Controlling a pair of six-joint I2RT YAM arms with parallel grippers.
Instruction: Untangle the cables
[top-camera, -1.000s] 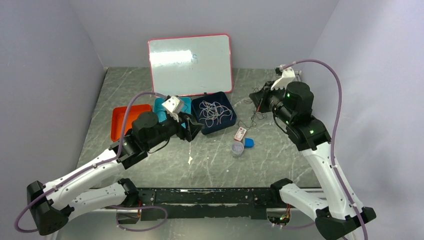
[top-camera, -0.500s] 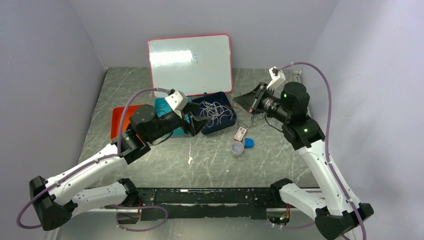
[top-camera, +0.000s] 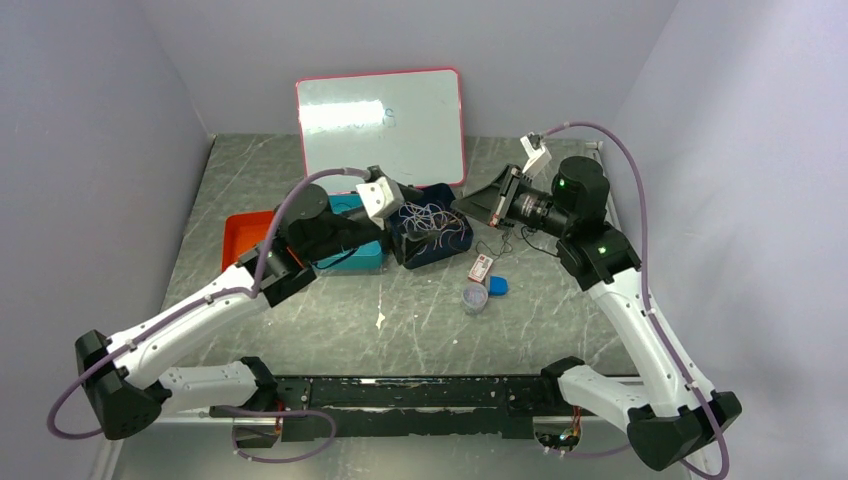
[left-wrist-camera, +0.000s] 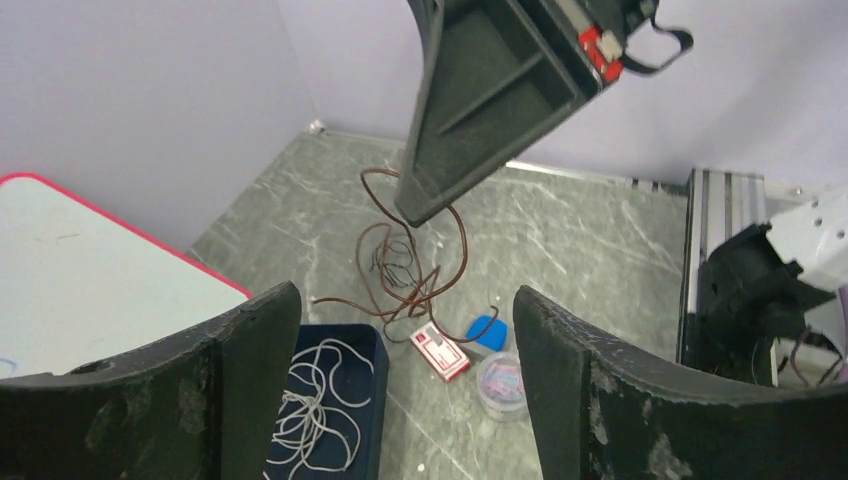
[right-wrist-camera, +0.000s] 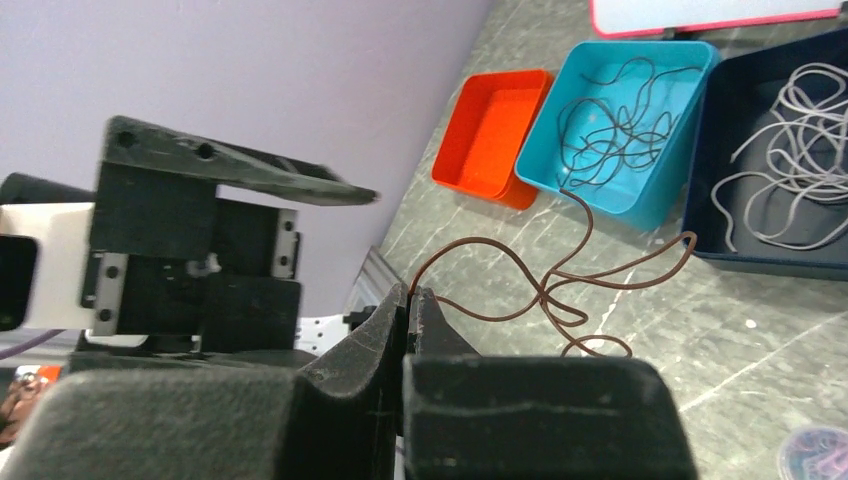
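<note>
My right gripper (top-camera: 462, 205) is shut on a thin brown cable (top-camera: 507, 236) and holds it up. The cable hangs in loops to the table right of the navy bin (top-camera: 452, 243). In the right wrist view the cable (right-wrist-camera: 545, 290) runs out from the pinched fingertips of the right gripper (right-wrist-camera: 408, 292). My left gripper (top-camera: 403, 228) is open and empty over the navy bin's left side. In the left wrist view this gripper (left-wrist-camera: 402, 295) frames the brown cable (left-wrist-camera: 410, 262). Pale grey cables (left-wrist-camera: 315, 410) lie in the navy bin. Dark cables (right-wrist-camera: 610, 125) lie in the teal bin (right-wrist-camera: 560, 165).
An orange tray (top-camera: 238, 238) stands left of the teal bin (top-camera: 352, 260). A whiteboard (top-camera: 380, 125) leans on the back wall. A small red-and-white box (top-camera: 481, 267), a blue piece (top-camera: 498, 286) and a clear round tub (top-camera: 475, 298) lie right of the navy bin.
My left gripper has swung up and to the right, from beside the teal bin to over the navy bin. My right gripper has moved left with the brown cable.
</note>
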